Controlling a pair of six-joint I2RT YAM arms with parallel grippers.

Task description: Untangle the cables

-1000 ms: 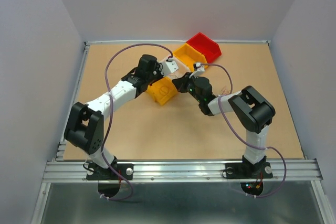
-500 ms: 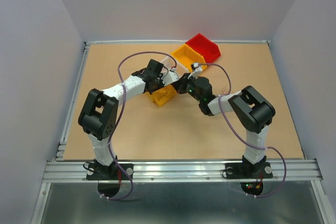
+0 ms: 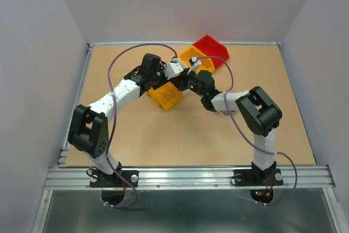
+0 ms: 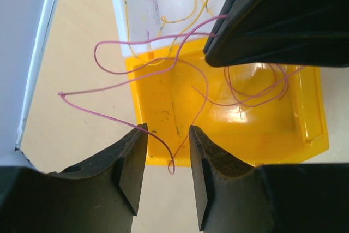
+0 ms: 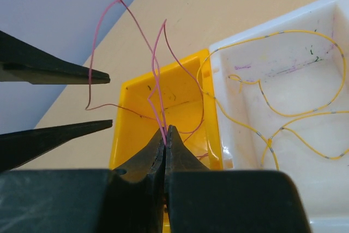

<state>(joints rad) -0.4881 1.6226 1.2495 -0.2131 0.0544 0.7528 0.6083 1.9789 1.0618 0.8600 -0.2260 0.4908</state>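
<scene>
- Since a second ago the right arm (image 3: 262,115) has reached farther toward the far edge of the bench (image 3: 246,142). The left jaws, clenched then, have come apart.
- The left arm (image 3: 117,96) stretches from the near left corner to the middle of the bench and meets the right arm above the bins.
- A yellow bin (image 4: 158,102) sits mid-bench, with a white bin (image 5: 327,189) right against one side of it. A second yellow bin (image 3: 193,55) and a red bin (image 3: 214,47) stand by the far edge, right of centre.
- The right jaws are clenched on the purple cable (image 4: 163,69) and hold it up over the mid-bench yellow bin. Its loops hang into that bin and trail out over the rim above the bench.
- The left jaws are released. A bend of the purple cable dangles between them, unpinched.
- The yellow cable (image 5: 283,107) lies in loose curls inside the white bin.
</scene>
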